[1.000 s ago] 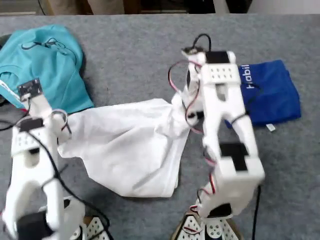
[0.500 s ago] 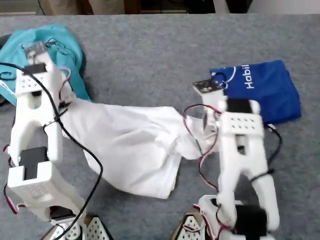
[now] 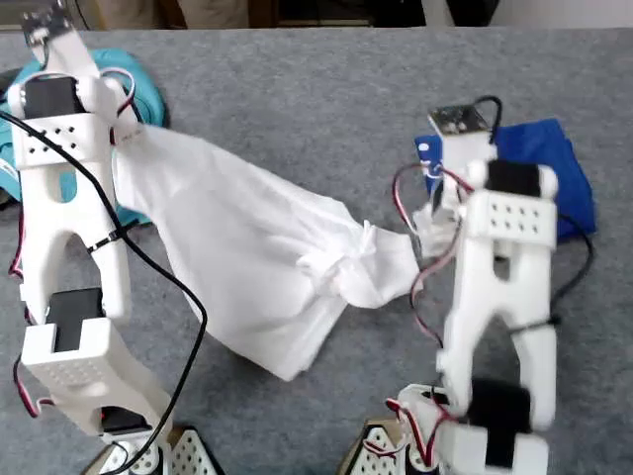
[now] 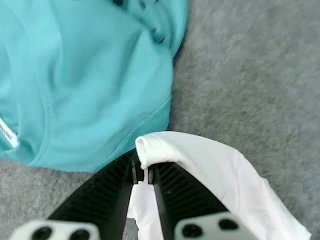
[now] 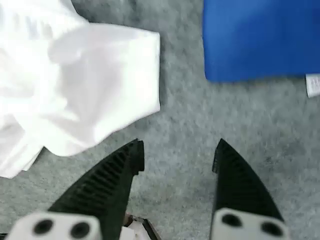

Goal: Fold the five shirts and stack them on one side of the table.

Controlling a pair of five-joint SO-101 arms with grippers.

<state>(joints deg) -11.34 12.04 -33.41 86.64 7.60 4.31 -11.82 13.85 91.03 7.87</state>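
Grey cloth covers the table point(image 3: 297, 89), and the white shirt point(image 3: 247, 247) stretches across it from the far left corner to a bunched end near the right arm. The left gripper point(image 4: 142, 172) has its jaws pinched tight on a folded edge of this shirt, right at the border of the crumpled teal shirt point(image 4: 85, 75). The right gripper point(image 5: 179, 150) hangs with jaws spread wide and nothing between them. It is over bare table, between the white shirt's loose end and the folded blue shirt point(image 5: 260, 37), which lies on the table's right side.
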